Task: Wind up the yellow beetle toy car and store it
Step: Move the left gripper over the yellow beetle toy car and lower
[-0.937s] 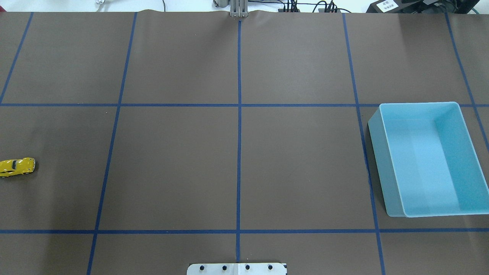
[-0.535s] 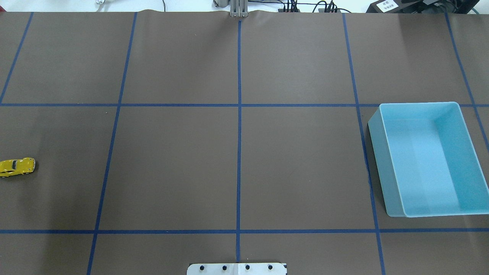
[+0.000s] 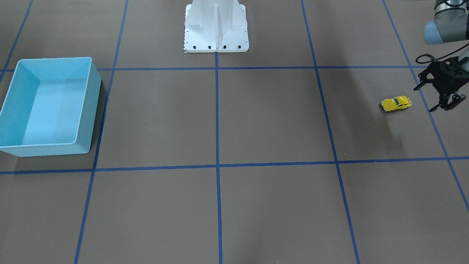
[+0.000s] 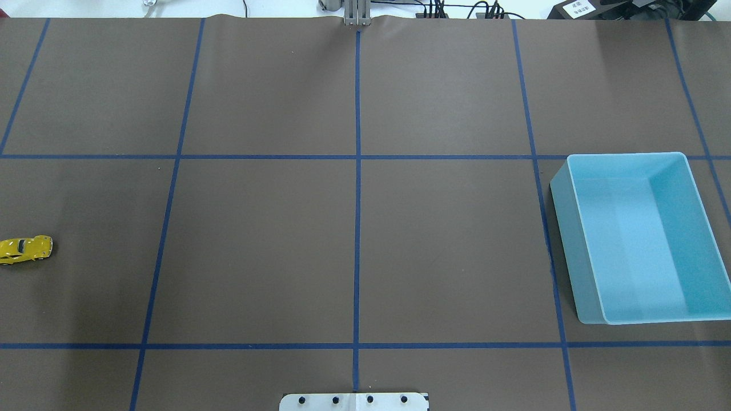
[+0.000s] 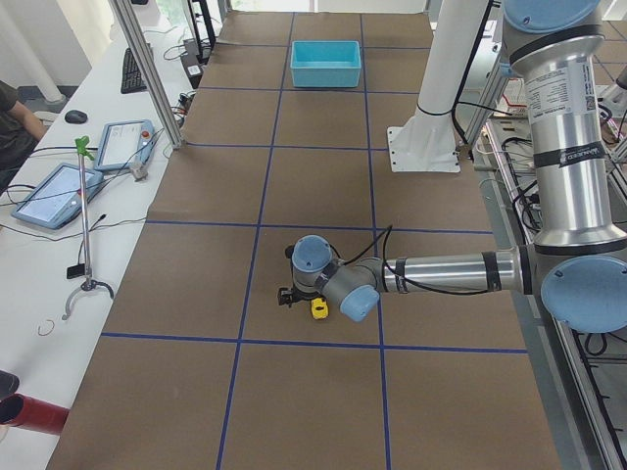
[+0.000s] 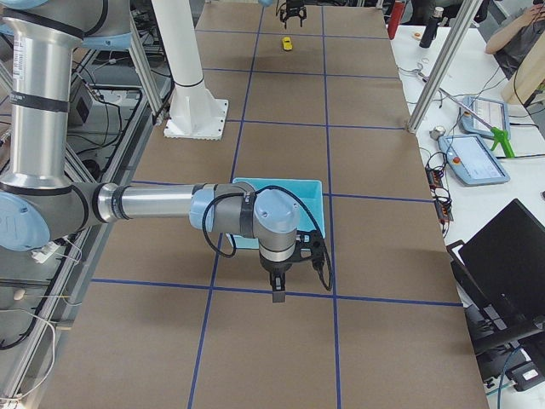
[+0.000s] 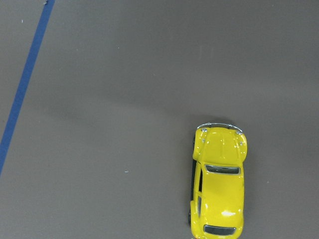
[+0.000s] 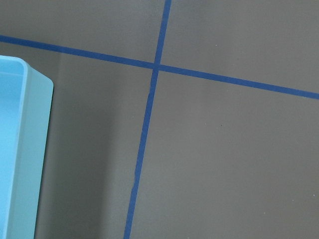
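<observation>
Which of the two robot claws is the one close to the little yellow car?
The left gripper, beside the yellow beetle toy car; the right gripper hangs far off by the light blue bin.

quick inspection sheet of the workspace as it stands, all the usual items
surface: brown table cover with a blue tape grid, lying flat.
job's things: yellow beetle toy car on its wheels at the robot's left end, ungripped; light blue bin at the right end, nothing seen inside.
clutter: nothing seen on the cover.
grippers: left pincer open, beside the car and apart from it; right pincer hangs beside the bin, open or shut not clear.
cables: black cable loops at the left wrist; another cable at the right wrist.
surroundings: tablets on a side desk; laptop; person.
</observation>
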Motion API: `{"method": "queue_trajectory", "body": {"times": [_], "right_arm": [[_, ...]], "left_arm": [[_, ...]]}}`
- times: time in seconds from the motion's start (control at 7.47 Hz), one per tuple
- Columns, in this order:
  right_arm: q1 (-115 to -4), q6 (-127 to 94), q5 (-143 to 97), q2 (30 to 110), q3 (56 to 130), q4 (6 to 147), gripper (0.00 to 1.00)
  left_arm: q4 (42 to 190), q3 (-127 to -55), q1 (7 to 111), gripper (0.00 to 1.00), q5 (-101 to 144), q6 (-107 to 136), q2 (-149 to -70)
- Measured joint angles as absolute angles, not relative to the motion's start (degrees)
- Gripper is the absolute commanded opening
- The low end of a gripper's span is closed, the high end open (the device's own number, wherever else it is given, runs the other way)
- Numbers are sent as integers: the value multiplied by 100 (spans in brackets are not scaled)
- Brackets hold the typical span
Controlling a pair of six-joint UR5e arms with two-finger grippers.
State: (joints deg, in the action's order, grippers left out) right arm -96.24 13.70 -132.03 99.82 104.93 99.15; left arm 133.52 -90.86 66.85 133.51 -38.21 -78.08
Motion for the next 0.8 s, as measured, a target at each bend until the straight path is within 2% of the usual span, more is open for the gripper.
{"method": "queue_trajectory", "body": {"times": [0.8], "right_arm": [[-9641, 1399, -13179, 9974, 10519, 9904, 100]], "left_arm": [[13733, -9016, 6029, 100, 13458, -3513, -7783]]}}
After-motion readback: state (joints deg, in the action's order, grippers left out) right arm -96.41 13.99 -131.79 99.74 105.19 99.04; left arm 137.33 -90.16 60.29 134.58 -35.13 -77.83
